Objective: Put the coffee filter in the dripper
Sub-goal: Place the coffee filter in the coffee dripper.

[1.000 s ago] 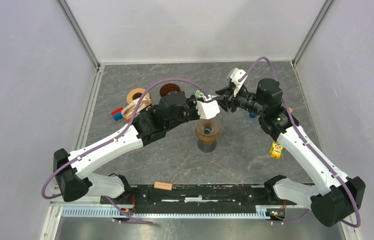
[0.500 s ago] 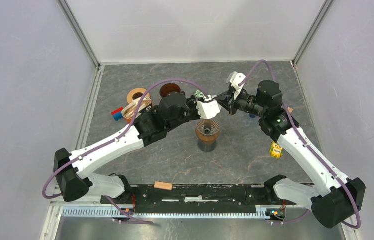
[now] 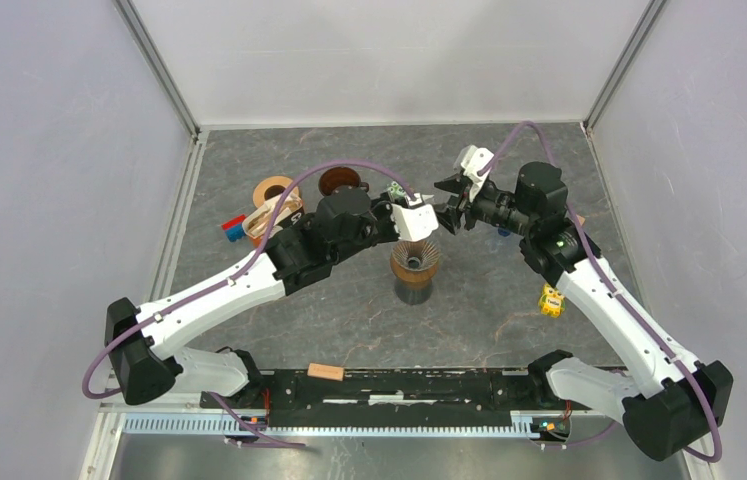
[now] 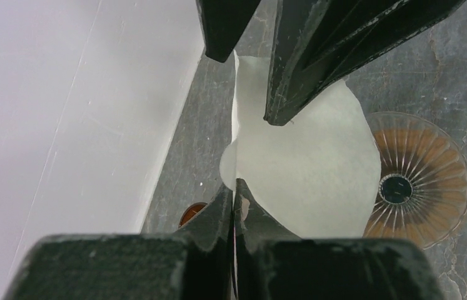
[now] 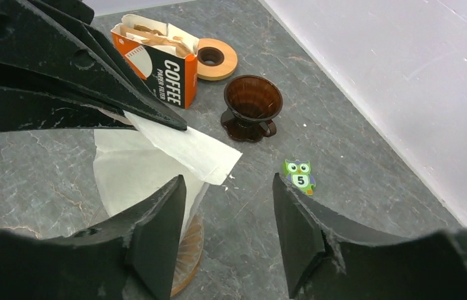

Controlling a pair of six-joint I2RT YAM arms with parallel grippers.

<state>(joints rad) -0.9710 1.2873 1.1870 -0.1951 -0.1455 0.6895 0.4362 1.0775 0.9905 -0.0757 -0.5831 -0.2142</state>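
filter point(image 4: 318, 156): pinched by left fingers point(image 4: 209, 222) | dripper point(image 4: 431, 181): partly hidden behind filter

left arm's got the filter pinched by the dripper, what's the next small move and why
Probably ease the right gripper forward and close its open fingers on the loose corner of the coffee filter. The left gripper pinches the filter folded nearly flat beside the dripper, so it likely needs spreading first.

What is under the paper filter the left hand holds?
The amber ribbed dripper stands below the paper filter, which the left hand pinches. In the left wrist view the filter covers part of its rim; the rest shows.
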